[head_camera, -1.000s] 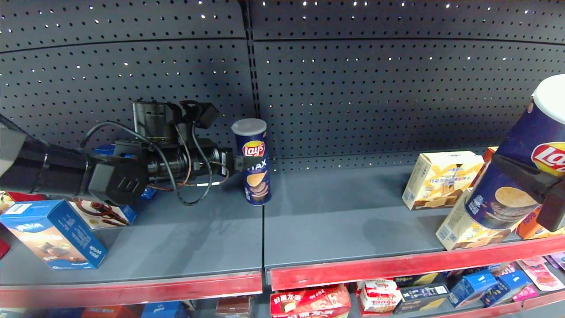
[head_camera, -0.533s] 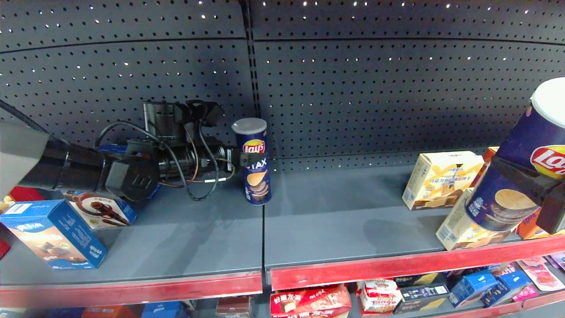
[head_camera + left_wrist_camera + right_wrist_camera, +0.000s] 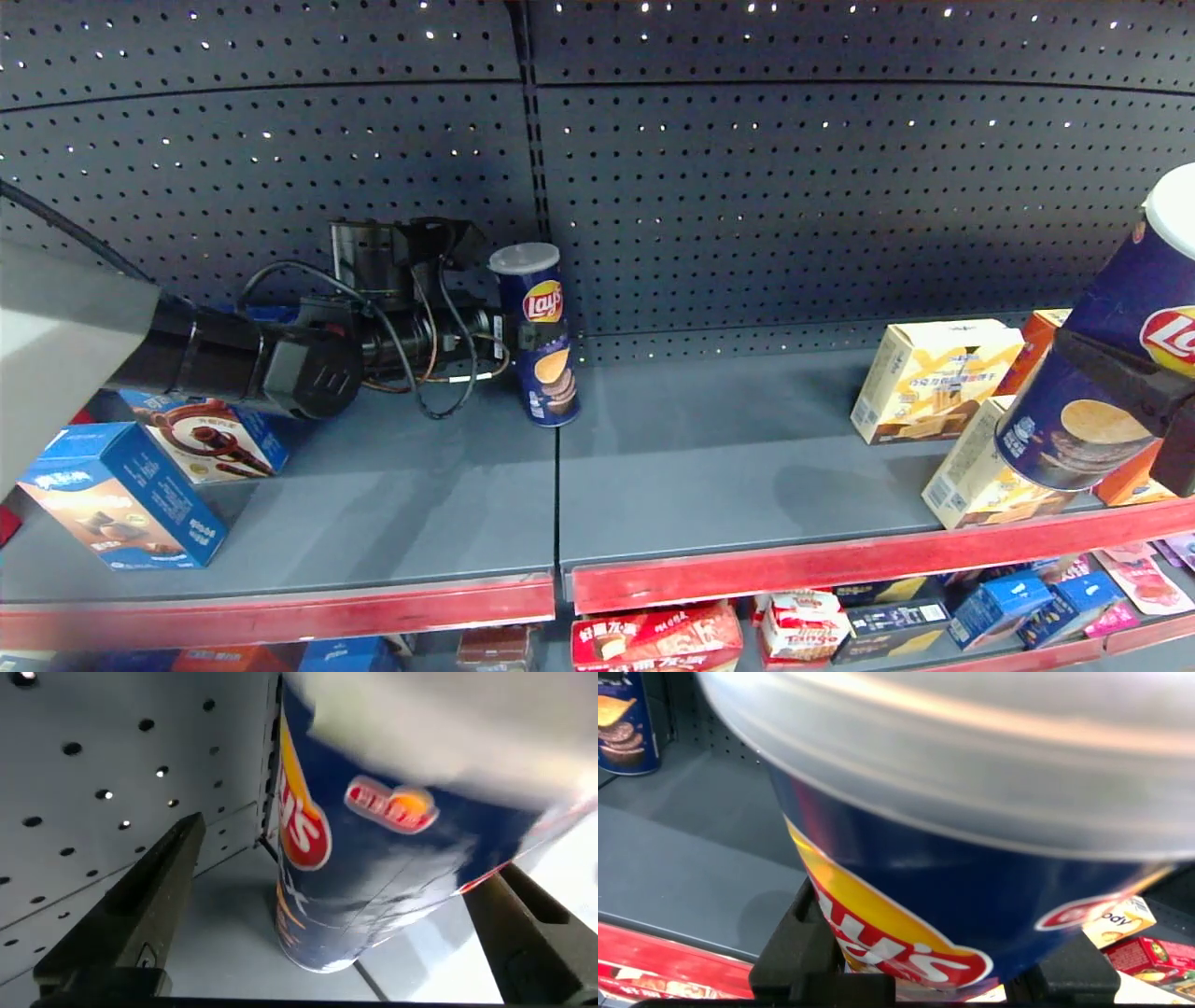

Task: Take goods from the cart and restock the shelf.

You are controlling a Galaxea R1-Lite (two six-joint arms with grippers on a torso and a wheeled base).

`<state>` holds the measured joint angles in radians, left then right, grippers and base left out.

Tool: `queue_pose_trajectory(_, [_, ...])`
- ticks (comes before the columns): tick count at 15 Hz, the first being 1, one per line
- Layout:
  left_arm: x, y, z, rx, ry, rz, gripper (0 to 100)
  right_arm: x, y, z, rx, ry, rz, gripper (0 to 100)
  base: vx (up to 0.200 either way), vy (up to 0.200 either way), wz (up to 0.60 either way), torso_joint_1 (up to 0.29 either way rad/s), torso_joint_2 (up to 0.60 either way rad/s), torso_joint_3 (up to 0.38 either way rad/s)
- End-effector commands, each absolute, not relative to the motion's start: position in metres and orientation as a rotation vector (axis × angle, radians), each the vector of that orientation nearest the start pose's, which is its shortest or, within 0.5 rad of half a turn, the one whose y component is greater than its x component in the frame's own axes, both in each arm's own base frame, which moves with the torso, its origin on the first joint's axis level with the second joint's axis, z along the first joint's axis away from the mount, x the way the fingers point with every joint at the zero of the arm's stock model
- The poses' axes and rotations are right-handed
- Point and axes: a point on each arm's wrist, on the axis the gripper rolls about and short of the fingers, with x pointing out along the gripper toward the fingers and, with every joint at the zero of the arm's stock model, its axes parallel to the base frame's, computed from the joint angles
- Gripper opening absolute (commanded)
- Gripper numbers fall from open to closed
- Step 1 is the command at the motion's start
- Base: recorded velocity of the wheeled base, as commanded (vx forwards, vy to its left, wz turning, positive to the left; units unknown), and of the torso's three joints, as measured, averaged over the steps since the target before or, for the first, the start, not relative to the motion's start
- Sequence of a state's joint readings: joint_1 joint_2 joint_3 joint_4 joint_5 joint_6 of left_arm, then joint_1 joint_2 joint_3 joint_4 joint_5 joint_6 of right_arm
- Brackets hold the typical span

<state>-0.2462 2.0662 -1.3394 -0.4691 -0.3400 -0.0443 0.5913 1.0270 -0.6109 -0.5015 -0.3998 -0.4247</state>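
- One blue cylindrical crisp can with a grey lid point(image 3: 551, 383) stands on the grey metal shelf with a red front lip point(image 3: 728, 485). It is at the far side, close to the dark perforated back panel point(image 3: 747, 205), around the seam between the two shelf boards, and it leans slightly.
- By the look of it, this first placement is nearly done. What seems left is to close on the can, shift it a little, then free it and draw the left arm clear.
- The left arm lies roughly level over the left part of the shelf, wrist horizontal. The left end effector point(image 3: 532, 336) sits at the can's mid-height, one finger across its near side.
- In the left wrist view the fingers stand spread on either side of the can, with a gap on one side. The left end effector therefore looks released, around the can rather than clamped on it.
- A second blue crisp can with a white lid point(image 3: 1074, 429) is not yet shelved. The right end effector point(image 3: 1111, 373) is clenched on it, a finger pressed to each side.
- The right arm holds this can tilted, lid up and to the right. It hangs at the near right of the shelf, over the red lip and in front of the pale yellow snack boxes point(image 3: 934, 373).
- The middle of the shelf, between the standing can and the yellow boxes, looks the likely spot for it.
- Blue biscuit boxes point(image 3: 121, 495) lie at the near left, beneath and beside the left arm.
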Motion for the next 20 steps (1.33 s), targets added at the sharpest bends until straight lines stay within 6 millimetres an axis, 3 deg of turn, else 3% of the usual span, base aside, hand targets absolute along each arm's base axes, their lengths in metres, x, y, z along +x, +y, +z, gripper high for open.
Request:
queue_pose_trajectory(1, [0.41, -0.113, 0.176, -0.054, 0.276, -0.567, 0, 0.116, 0.068, 0.265, -0.38, -0.121, 0.173, 0, 0.0, 0.0, 0.0, 0.0, 0.0, 0.0])
queue_pose_trajectory(12, [0.402, -0.133, 0.178, -0.073, 0.277, -0.619, 0, 0.111, 0.064, 0.268, -0.373, -0.135, 0.169, 0, 0.0, 0.0, 0.0, 0.0, 0.0, 0.0])
queue_pose_trajectory(20, [0.339, -0.114, 0.189, -0.004, 0.3, -0.732, 0, 0.099, 0.057, 0.267, -0.359, -0.159, 0.166, 0, 0.0, 0.0, 0.0, 0.0, 0.0, 0.0])
